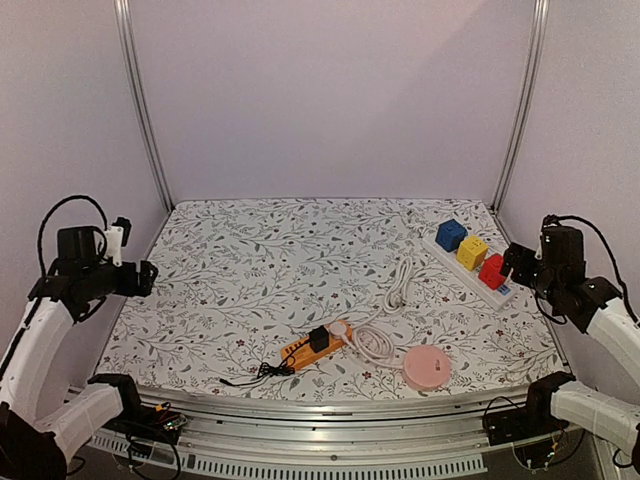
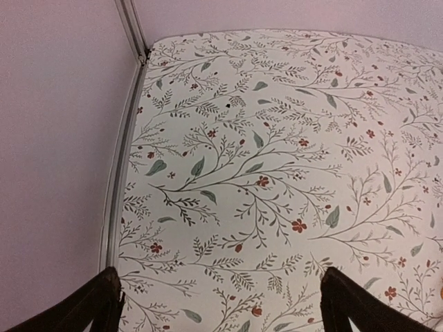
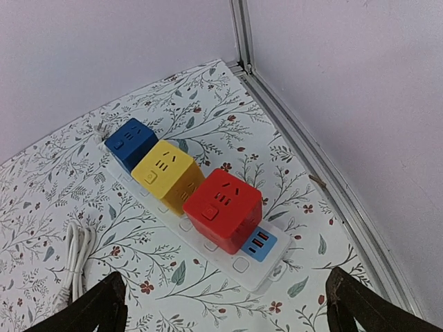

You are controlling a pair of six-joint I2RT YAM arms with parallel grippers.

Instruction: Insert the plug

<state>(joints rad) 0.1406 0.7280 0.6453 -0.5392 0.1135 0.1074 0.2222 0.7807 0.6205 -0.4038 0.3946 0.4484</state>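
The counter [image 1: 230, 300] is being covered by a floral cloth and enclosed by pale walls. The black plug [image 1: 319, 338] is being carried on the orange strip [image 1: 297, 351] near the front edge, well apart from the white power strip [image 3: 239, 266]. The left hand [image 2: 225, 304] and the right hand [image 3: 232, 304] are being held raised at opposite sides, fingers spread wide, nothing gripped.

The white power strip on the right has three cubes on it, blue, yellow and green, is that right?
Not quite: the third is a red cube, not green. The right wrist view shows the white power strip carrying the blue cube, yellow cube and red one.
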